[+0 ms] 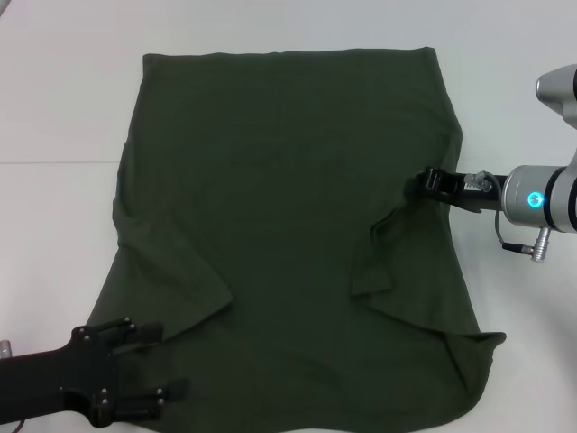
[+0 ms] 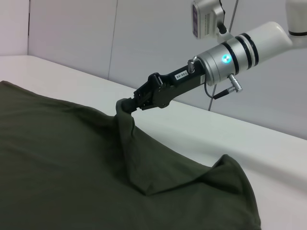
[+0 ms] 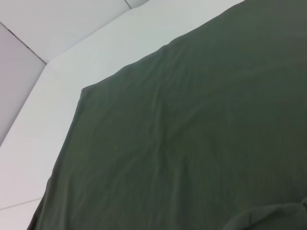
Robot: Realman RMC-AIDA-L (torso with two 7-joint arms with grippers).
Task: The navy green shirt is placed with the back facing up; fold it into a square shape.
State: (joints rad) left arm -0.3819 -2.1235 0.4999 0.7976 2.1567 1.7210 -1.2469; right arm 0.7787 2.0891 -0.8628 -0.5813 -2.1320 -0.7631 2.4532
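The navy green shirt [image 1: 288, 225] lies spread across the white table, with both sleeves folded in over the body. My right gripper [image 1: 431, 183] is at the shirt's right edge, shut on a pinch of fabric. The left wrist view shows that gripper [image 2: 128, 104] holding the cloth up in a raised ridge above the rest of the shirt [image 2: 57, 163]. My left gripper [image 1: 167, 363] is at the near left corner, open, its fingers beside the folded left sleeve and its upper finger over the shirt's edge. The right wrist view shows only the shirt [image 3: 192, 143], the table and the walls behind it.
The white table [image 1: 54, 108] runs all around the shirt, with bare surface to the left, at the far side and on the right under my right arm. A seam in the table [image 1: 54, 162] crosses from left to right.
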